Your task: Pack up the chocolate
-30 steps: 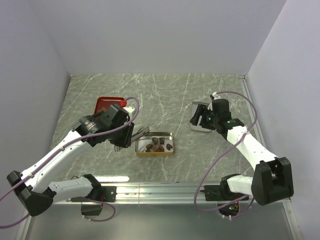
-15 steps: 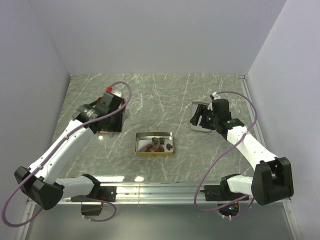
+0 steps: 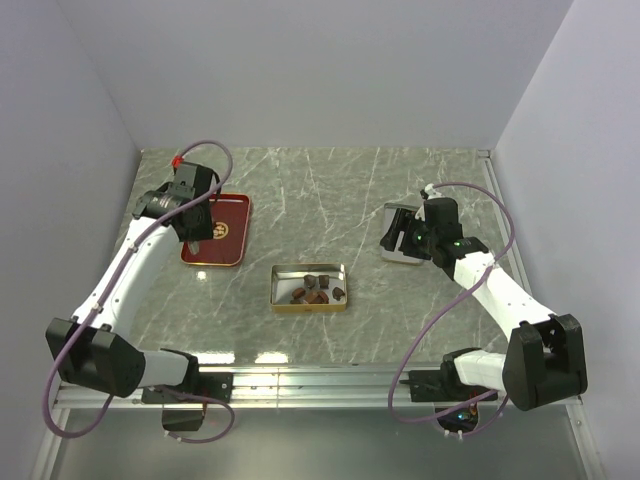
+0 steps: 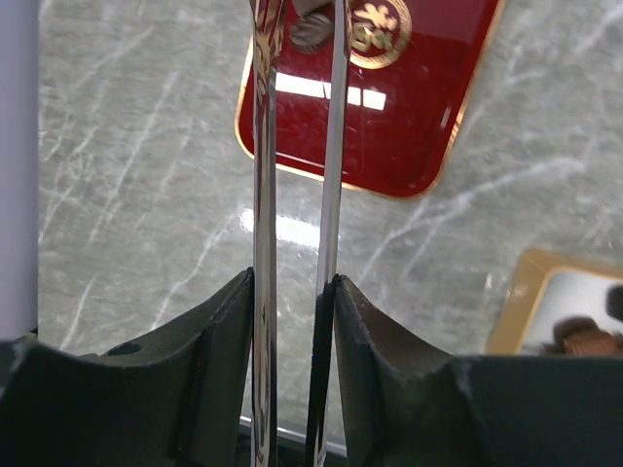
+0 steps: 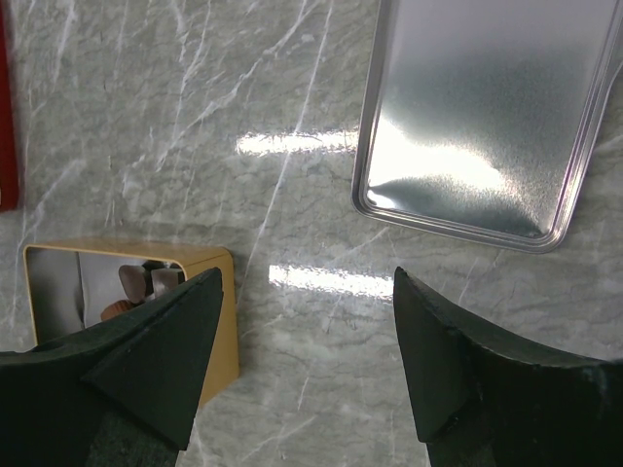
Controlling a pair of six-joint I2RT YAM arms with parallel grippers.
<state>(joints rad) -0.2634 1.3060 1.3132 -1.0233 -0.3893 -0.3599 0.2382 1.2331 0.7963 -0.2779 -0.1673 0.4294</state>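
My left gripper [image 3: 195, 222] is shut on a pair of metal tongs [image 4: 297, 185] and hangs over a red tray [image 3: 232, 215] with a gold emblem [image 4: 380, 24]. In the left wrist view a dark chocolate lump [image 4: 310, 29] shows between the tong arms, lying on the red tray [image 4: 389, 136]. Several chocolate lumps [image 3: 315, 290] lie in an open gold tin [image 3: 278, 290] at mid-table. My right gripper [image 3: 398, 240] is open and empty, between the gold tin [image 5: 219, 321] and a silver lid [image 5: 487, 117].
The silver lid [image 3: 400, 222] lies flat at the right, under my right wrist. The white side walls stand close on the left and right. The red tray's edge [image 5: 5, 126] shows at the left of the right wrist view.
My left arm has swung with the tongs from beside the gold tin back and left to over the red tray. The right arm has not moved.
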